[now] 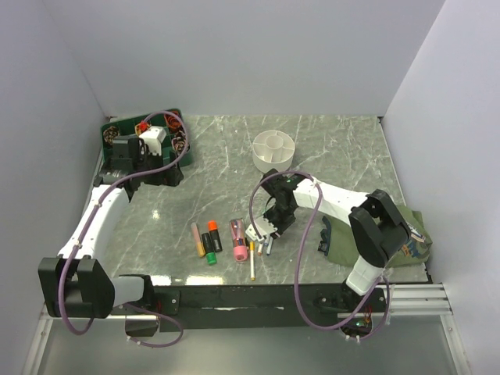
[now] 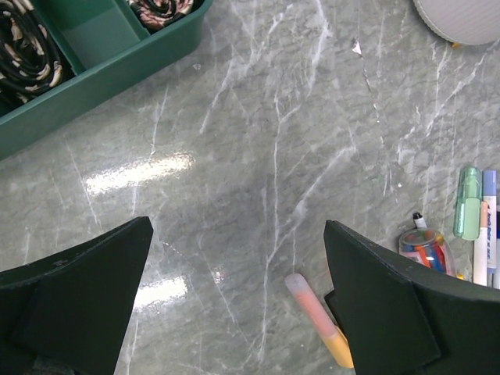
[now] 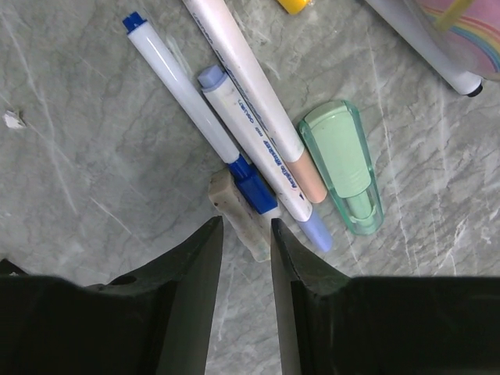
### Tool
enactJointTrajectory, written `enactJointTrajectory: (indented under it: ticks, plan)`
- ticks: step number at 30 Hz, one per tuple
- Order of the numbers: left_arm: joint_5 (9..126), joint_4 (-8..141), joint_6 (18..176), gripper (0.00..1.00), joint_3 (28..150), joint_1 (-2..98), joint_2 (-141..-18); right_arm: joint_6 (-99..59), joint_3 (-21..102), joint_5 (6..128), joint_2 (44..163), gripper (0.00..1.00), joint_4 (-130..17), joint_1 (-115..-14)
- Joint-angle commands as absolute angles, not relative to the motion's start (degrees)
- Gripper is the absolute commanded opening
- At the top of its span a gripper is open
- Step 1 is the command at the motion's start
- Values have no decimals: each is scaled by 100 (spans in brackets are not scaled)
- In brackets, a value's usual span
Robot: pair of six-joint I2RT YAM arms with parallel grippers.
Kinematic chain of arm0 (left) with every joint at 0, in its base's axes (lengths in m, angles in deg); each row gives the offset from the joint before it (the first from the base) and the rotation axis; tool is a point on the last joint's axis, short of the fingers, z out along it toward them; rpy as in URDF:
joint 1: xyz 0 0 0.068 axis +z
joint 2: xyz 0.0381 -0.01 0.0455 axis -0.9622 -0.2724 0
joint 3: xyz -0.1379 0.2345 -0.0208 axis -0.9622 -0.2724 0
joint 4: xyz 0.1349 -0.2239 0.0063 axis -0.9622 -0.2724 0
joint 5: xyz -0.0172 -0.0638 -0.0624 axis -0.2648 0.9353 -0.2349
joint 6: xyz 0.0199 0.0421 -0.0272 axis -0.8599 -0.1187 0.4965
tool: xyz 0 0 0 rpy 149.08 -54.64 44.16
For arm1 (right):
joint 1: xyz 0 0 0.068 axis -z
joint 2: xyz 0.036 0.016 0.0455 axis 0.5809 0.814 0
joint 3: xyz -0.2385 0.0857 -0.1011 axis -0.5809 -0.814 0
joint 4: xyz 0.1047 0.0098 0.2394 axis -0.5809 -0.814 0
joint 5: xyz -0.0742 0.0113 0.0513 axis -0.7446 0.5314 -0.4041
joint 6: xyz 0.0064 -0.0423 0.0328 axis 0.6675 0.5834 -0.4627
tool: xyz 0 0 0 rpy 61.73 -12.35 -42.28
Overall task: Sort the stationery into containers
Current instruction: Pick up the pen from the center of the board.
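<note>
Status: nothing sorted yet as far as I can see. The white bowl [image 1: 273, 166] is showing only bare compartments from the top view. The whole lot is lying in one cluster around 7 o'clock from it, well apart: tan pen [image 1: 198, 238], orange-capped marker [image 1: 214, 234], green-capped marker [image 1: 209, 255], clear pink-ended case with coloured things inside, thin yellow pen [image 1: 251, 264], and the white pens under my right wrist.

My right pincer [image 3: 246, 234] is sitting low over that cluster, jaws narrow, straddling a small tan stub [image 3: 233, 201] that is touching the blue-capped pen [image 3: 183, 101]. I can't tell whether the pads are biting. The lilac-tipped pen [image 3: 262, 148] and the green cap [image 3: 344, 168] are lying just beside, so any grab here is crowded.

My left pincer [image 2: 238, 226] is hanging wide with nothing in it, near the green tray [image 1: 117, 148] at the 10 o'clock corner.

Room: bare bench [image 1: 211, 172] is running from the cluster to the bowl, so that path is looking free. The bench's near edge is close at 6 o'clock from the yellow pen, so there is little margin there. The pouch [image 1: 410, 250] is sitting at 3 o'clock by my right arm.
</note>
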State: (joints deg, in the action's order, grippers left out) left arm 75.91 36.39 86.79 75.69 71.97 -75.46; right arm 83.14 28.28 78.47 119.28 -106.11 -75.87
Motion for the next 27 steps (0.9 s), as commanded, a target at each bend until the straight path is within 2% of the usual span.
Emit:
enactJointTrajectory:
  ticks: [1,6,22,27]
  plan:
    - [7616,3727,8769,100,7514,7287,-7379,8450,3120,7737,12033,38,-10670,-7621]
    - [7642,3727,8795,99,7523,7349,-7422,8494,3076,7597,12156,35,-10626,-7612]
    - [7739,3832,8857,99,7540,7402,-7598,8406,2883,7368,12306,34,-10442,-7489]
    - [7774,3832,8883,99,7557,7402,-7651,8152,2952,7403,12262,15,-10494,-7384]
